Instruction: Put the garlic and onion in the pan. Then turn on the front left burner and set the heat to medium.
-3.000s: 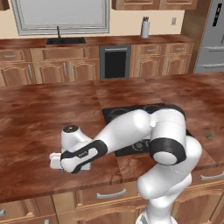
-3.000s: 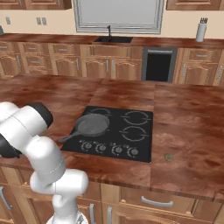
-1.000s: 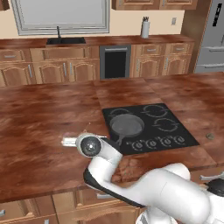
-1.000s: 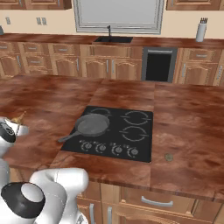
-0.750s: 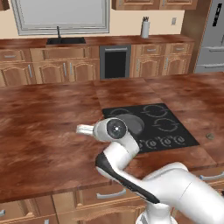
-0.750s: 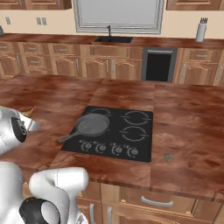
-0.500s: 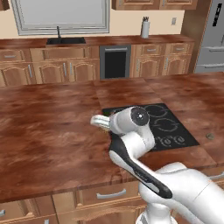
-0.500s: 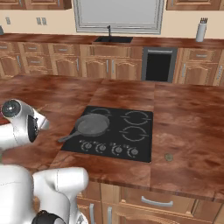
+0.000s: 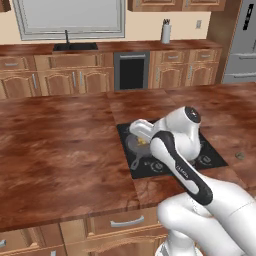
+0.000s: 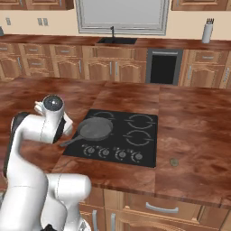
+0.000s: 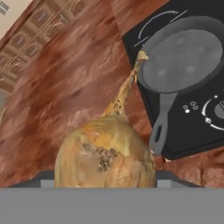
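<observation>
The onion (image 11: 105,155), a golden-brown bulb with a long thin stem tip, sits close in the hand view with my gripper (image 11: 106,180) shut on it. In the left base view the gripper (image 9: 140,134) hangs over the left part of the cooktop, a bit of the onion (image 9: 142,141) showing beneath it. The pan (image 10: 94,128), a dark grey skillet, rests on the front left burner and covers it, handle toward the front left. In the hand view the pan (image 11: 181,54) is empty, up and right of the onion. The garlic is out of view.
The black cooktop (image 10: 144,149) is set into a brown island counter (image 10: 194,122), with a row of control knobs (image 10: 110,153) along its front edge. A small round disc (image 10: 174,162) lies on the counter right of the cooktop. Cabinets and a sink line the far wall.
The arm has swung from the counter on the left rightward to above the cooktop, carrying the onion. The pan has not moved.
</observation>
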